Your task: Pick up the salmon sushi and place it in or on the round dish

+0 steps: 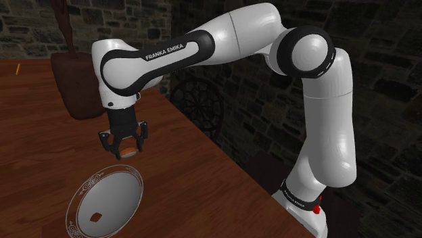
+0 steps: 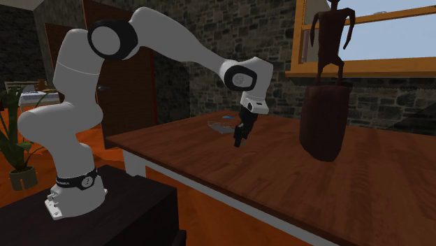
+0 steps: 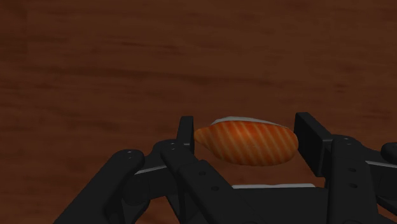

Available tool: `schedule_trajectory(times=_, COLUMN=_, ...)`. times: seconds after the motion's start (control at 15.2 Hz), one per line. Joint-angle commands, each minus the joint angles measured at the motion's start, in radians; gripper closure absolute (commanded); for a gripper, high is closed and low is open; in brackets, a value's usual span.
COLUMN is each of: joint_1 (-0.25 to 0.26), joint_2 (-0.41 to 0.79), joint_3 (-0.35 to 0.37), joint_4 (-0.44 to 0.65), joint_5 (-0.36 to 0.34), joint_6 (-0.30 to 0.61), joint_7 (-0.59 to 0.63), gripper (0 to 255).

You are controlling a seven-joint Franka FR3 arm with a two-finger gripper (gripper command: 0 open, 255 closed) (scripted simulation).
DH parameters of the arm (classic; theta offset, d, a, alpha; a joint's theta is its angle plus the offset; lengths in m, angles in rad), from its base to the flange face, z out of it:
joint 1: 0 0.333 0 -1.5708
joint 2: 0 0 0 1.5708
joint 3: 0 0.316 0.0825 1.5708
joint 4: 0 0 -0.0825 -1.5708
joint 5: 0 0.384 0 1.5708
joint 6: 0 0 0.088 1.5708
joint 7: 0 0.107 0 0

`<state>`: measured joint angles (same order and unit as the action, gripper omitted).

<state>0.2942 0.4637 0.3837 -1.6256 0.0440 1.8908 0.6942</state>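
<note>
My black gripper hangs above the brown wooden table, shut on the salmon sushi, an orange striped slice over white rice. In the wrist view the two fingers clasp the sushi from both sides, with bare table wood behind it. The sushi shows as an orange spot between the fingertips in the shoulder view. The round dish, grey with a pale patterned rim, lies on the table just below and toward the shoulder view's lower left of the gripper. From the second exterior view, the gripper hovers in front of the dish.
A dark brown statue on a bulky base stands at the table's far side; it appears as near the window. The table edge runs diagonally beside the arm. A potted plant stands on the floor beyond the stand.
</note>
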Motion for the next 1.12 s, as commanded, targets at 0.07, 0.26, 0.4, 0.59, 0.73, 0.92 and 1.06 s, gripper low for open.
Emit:
schedule_trajectory(times=0.07, joint_1=0.0, joint_2=0.0, joint_3=0.0, joint_4=0.0, joint_5=0.0, joint_6=0.0, joint_7=0.0, gripper=255)
schedule_trajectory(times=0.26, joint_1=0.0, joint_2=0.0, joint_3=0.0, joint_4=0.0, joint_5=0.0, joint_6=0.0, joint_7=0.0, gripper=255)
schedule_trajectory(times=0.4, joint_1=-0.001, joint_2=-0.005, joint_3=0.001, joint_4=0.006, joint_5=0.001, joint_6=-0.011, joint_7=0.001, gripper=255)
schedule_trajectory(times=0.59, joint_1=-0.002, joint_2=-0.019, joint_3=0.003, joint_4=0.028, joint_5=0.005, joint_6=-0.045, joint_7=0.004, gripper=255)
schedule_trajectory(times=0.73, joint_1=-0.003, joint_2=-0.027, joint_3=0.005, joint_4=0.043, joint_5=0.008, joint_6=-0.068, joint_7=0.006, gripper=255)
schedule_trajectory(times=0.92, joint_1=-0.003, joint_2=-0.038, joint_3=0.007, joint_4=0.068, joint_5=0.011, joint_6=-0.103, joint_7=0.009, gripper=255)
schedule_trajectory(times=1.06, joint_1=-0.004, joint_2=-0.044, joint_3=0.008, joint_4=0.086, joint_5=0.012, joint_6=-0.127, joint_7=0.012, gripper=255)
